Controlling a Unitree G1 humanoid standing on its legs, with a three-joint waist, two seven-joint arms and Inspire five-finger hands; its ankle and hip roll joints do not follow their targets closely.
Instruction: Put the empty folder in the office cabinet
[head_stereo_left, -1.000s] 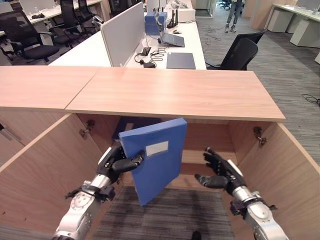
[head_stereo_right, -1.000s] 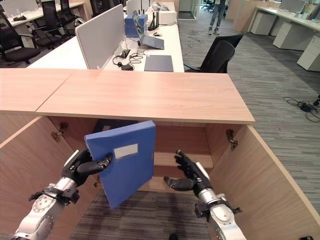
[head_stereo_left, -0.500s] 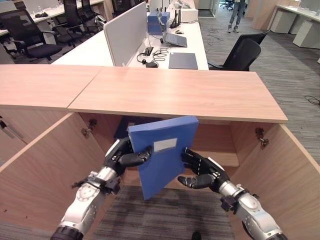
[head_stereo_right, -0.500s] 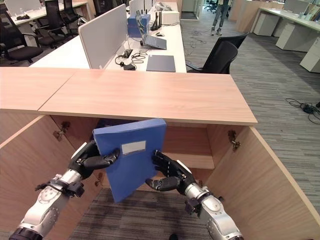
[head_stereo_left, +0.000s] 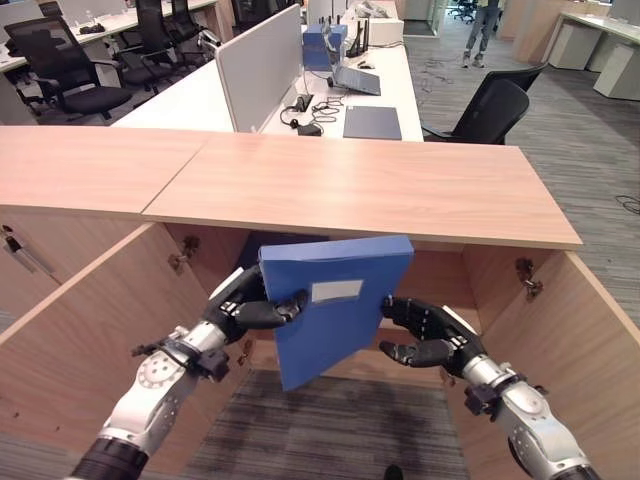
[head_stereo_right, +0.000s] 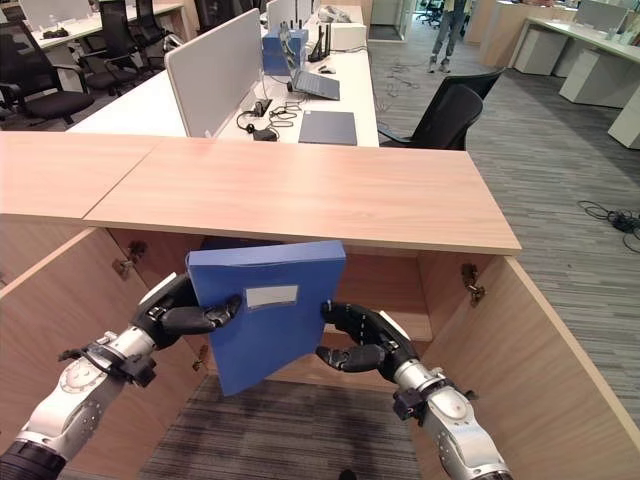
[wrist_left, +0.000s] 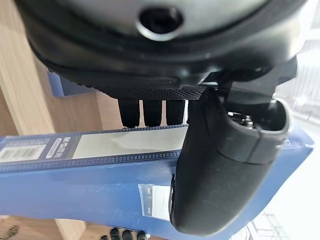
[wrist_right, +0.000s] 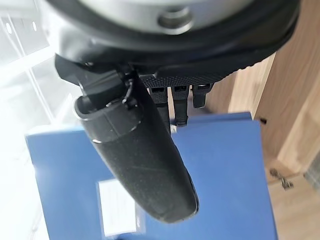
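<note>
A: Any legible text?
B: "M&G" on the folder's spine. The blue folder (head_stereo_left: 335, 305) carries a pale blank label (head_stereo_left: 336, 291) on its face, beside the left hand's (head_stereo_left: 243, 312) thumb.
A: Spine?
B: A label strip (wrist_left: 95, 145) with other small print and a barcode, too small to read.

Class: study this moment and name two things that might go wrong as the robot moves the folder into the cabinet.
1. The blue folder hangs tilted, pinched by the left hand at one edge; the right hand only meets the other edge, so it might slip.
2. Its top corner sits close under the cabinet top and could catch there.
</note>
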